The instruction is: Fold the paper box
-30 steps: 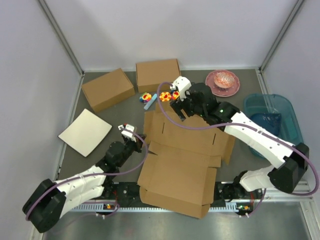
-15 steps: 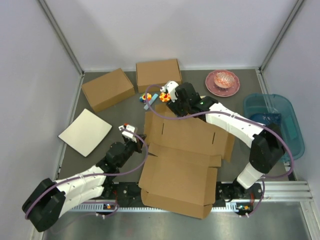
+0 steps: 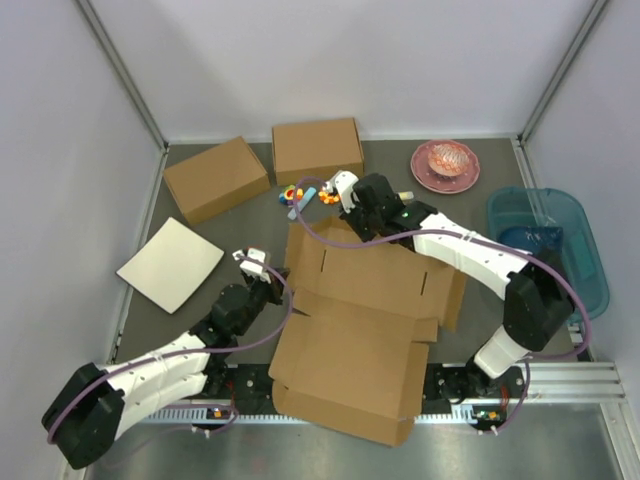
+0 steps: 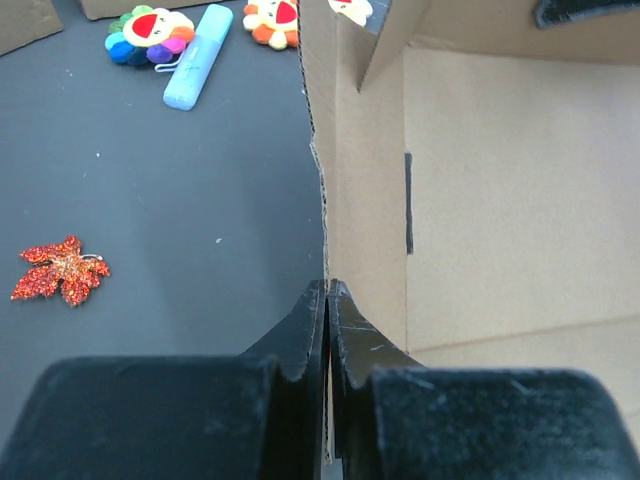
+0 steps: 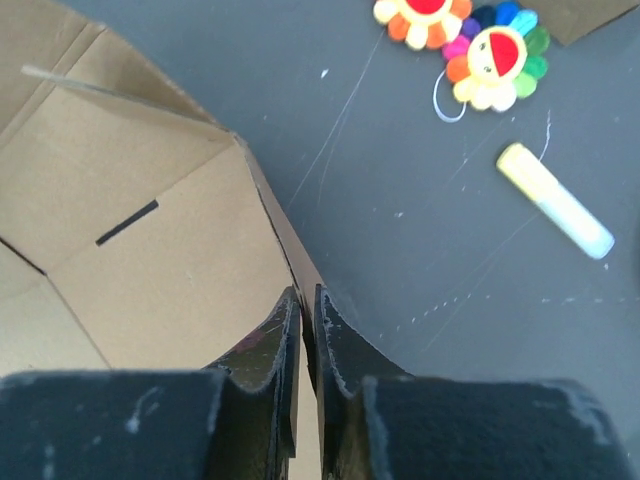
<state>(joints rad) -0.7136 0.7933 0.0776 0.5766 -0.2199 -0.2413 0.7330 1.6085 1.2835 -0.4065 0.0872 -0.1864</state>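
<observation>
The paper box is a large brown die-cut sheet lying half formed in the middle of the table, with its back and left walls raised and a wide panel spread toward the arm bases. My left gripper is shut on the thin upper edge of the left wall. In the left wrist view its fingers pinch that cardboard edge. At the back left corner my right gripper is shut on the back wall's edge. The right wrist view shows its jaws clamped on that wall.
Two formed brown boxes stand at the back left. An off-white board lies at the left. Flower toys and a blue pen sit just behind the box. A pink plate and blue bin are right. A red leaf lies left of the wall.
My right gripper came down toward the back left corner and closed on the back wall's edge. The sheet shifted slightly left. The left gripper stayed shut on the left wall.
</observation>
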